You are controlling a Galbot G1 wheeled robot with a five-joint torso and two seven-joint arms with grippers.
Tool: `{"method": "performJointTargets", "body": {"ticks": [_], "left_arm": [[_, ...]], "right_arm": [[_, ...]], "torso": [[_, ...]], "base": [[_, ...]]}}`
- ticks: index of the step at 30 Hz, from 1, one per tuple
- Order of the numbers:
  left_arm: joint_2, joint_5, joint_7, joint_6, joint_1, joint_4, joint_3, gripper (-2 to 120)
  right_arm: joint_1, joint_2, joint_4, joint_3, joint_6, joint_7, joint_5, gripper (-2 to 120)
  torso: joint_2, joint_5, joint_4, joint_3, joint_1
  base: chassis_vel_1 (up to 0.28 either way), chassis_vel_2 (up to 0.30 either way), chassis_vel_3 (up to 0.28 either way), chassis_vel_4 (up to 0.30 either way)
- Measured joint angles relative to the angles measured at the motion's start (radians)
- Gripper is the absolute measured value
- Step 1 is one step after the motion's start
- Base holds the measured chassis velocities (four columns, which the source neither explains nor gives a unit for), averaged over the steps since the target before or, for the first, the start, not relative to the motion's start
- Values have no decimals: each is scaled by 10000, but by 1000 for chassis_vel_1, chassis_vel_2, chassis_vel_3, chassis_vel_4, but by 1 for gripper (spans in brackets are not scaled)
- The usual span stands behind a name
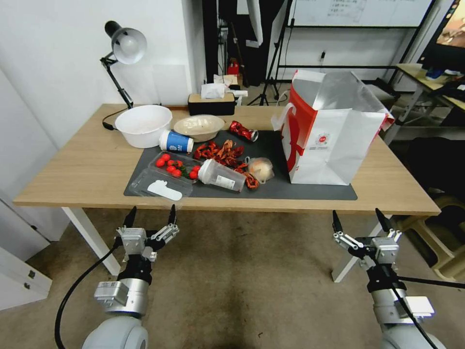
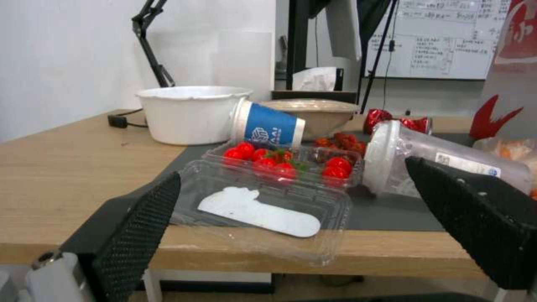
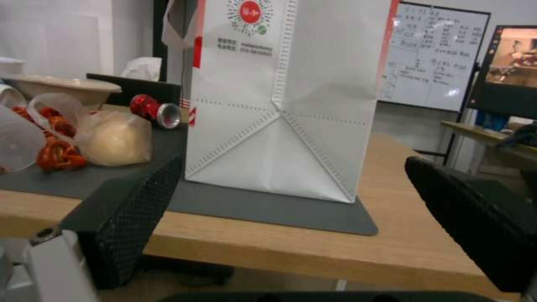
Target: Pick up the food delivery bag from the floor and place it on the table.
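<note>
Light-wood table mid-frame; food delivery bag upright right of centre; we judge it light, crushable, best taken by strap handles; left gripper, right gripper below, both spread, empty.

You can see a red round logo and two small dark lines of print on the food delivery bag, but no text can be read.

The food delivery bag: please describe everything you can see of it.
The food delivery bag is a large boxy paper-like bag, white on its near face and red on its left side, with silver foil lining at its open top and a small round red logo. It stands upright on the dark mat at the table's right end. No end effector touches it.
</note>
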Motion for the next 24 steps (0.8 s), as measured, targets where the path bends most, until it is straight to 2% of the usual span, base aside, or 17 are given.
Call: {"method": "performJointTargets", "body": {"ticks": [24], "left_arm": [[15, -33, 26, -52, -46, 112, 49, 100]], "right_arm": [[29, 160, 12, -39, -294, 114, -196, 100]], "torso": [[0, 0, 0, 0, 0]], "base": [[0, 0, 0, 0]]}}
